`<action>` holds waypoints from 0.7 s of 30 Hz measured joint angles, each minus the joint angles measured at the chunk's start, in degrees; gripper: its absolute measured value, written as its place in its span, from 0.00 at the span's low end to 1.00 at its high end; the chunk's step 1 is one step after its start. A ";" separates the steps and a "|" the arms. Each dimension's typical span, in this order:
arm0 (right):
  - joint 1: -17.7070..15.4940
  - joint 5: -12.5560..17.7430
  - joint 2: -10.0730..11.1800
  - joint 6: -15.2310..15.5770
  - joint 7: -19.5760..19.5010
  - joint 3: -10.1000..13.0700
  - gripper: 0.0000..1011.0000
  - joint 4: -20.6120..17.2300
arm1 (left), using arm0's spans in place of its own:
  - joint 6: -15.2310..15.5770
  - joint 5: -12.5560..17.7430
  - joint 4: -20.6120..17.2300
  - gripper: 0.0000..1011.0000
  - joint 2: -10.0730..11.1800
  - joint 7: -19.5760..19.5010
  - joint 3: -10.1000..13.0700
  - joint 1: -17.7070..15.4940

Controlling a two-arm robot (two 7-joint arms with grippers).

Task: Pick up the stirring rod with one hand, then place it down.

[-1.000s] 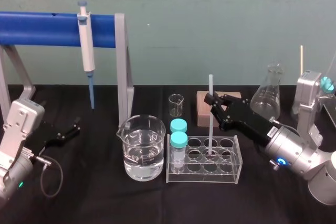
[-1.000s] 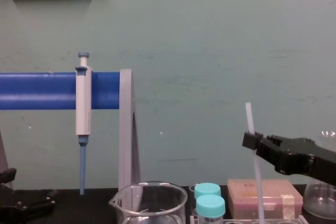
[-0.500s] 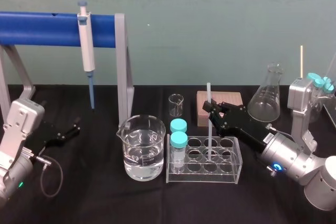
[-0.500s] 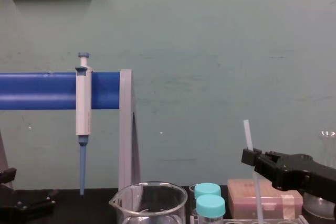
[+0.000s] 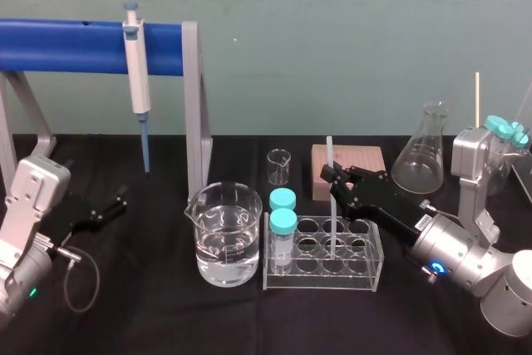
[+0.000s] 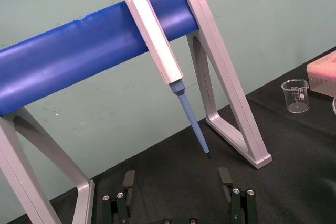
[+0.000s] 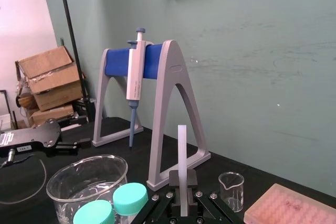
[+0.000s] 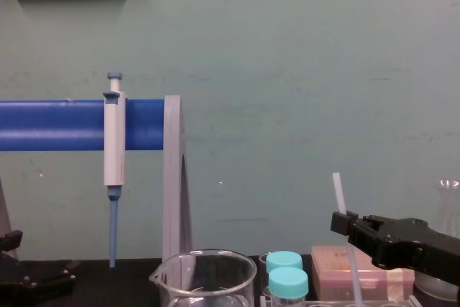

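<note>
Over the test-tube rack (image 5: pixel 366 278), right gripper (image 5: pixel 330 176) clamps the stirring rod (image 5: pixel 329 154) upright, its lower end in a well; left gripper (image 5: pixel 119 201) parked on the table, fingers apart.

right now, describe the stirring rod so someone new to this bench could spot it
Find the clear tube rack right of the water beaker, mid-table. The stirring rod stands upright in it, pinched by the right gripper; the left gripper lies parked far left. Unlike the blue-tipped pipette hanging on the blue stand, it is plain, thin, translucent white.
</note>
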 joint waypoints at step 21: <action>0.00 0.24 0.01 0.02 0.10 0.05 0.51 -0.04 | 0.00 0.00 0.00 0.99 0.00 0.00 0.00 0.00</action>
